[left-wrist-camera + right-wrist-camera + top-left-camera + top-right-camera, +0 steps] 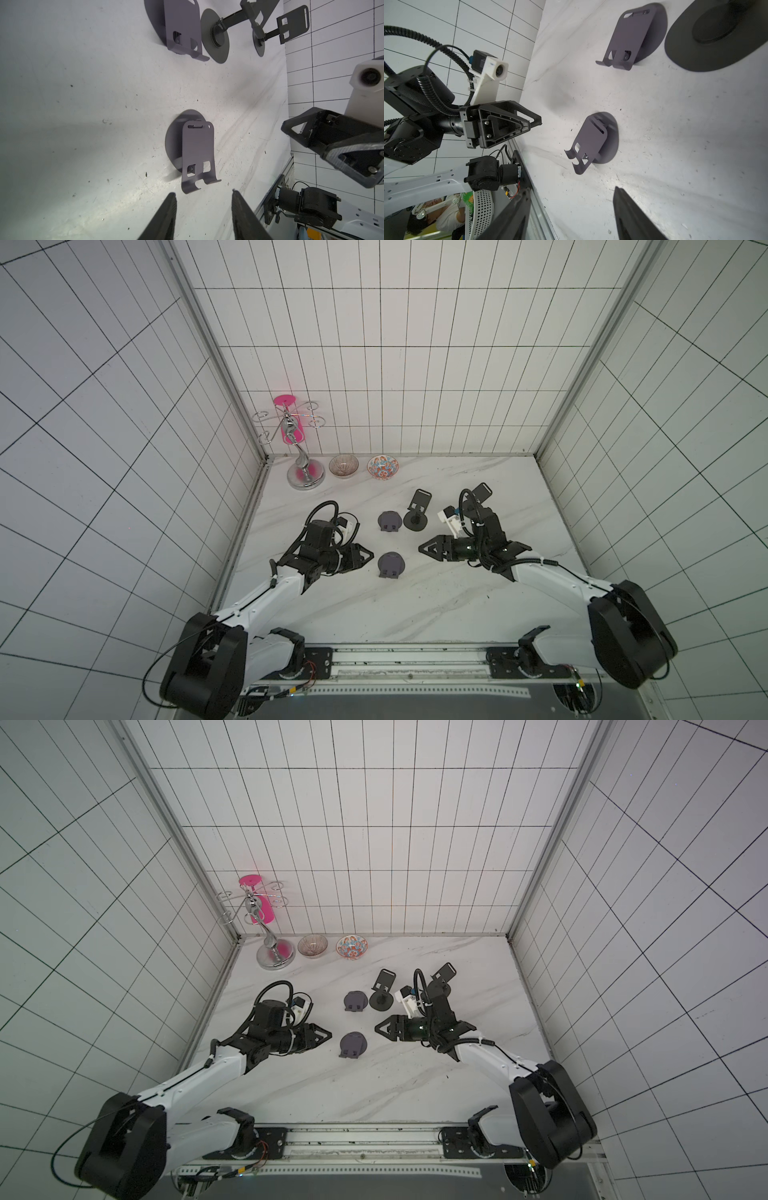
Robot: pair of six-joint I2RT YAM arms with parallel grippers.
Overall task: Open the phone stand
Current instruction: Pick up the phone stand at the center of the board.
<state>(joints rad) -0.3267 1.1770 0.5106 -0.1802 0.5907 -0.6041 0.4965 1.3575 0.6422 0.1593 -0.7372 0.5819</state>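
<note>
**Two open pincers wait by the shut phone stand**

The white bench (pixel 415 605) held everything. The left pincer (pixel 203 192) and the right pincer (pixel 570 190) hung low over it, tip facing tip. Both were partly open and empty.

The folded phone stand (pixel 390 565) lay in the gap between the two pincers. It was just in front of the left pincer's tips and a bit farther from the right one's. Its plate lay almost flat on its round foot, so it was not open yet. Neither pincer touched it, so this looked like the reaching step.

Next, I think one pincer had to hold the round foot down. The other had to hook under the curled lip and lift the plate. The plate was thin and sat close to the foot, so a finger could slip off.

Far past both pincers, by the back wall, stood a silver rack (pixel 306 479). Nearer, beyond the right pincer, one black stand (pixel 417 514) and another black stand (pixel 481 490) stood open. A brown bowl (pixel 343 465) and a painted bowl (pixel 382 467) sat near the rack. A second folded stand (pixel 390 521) lay just past the gap. Nothing blocked the way in.
</note>
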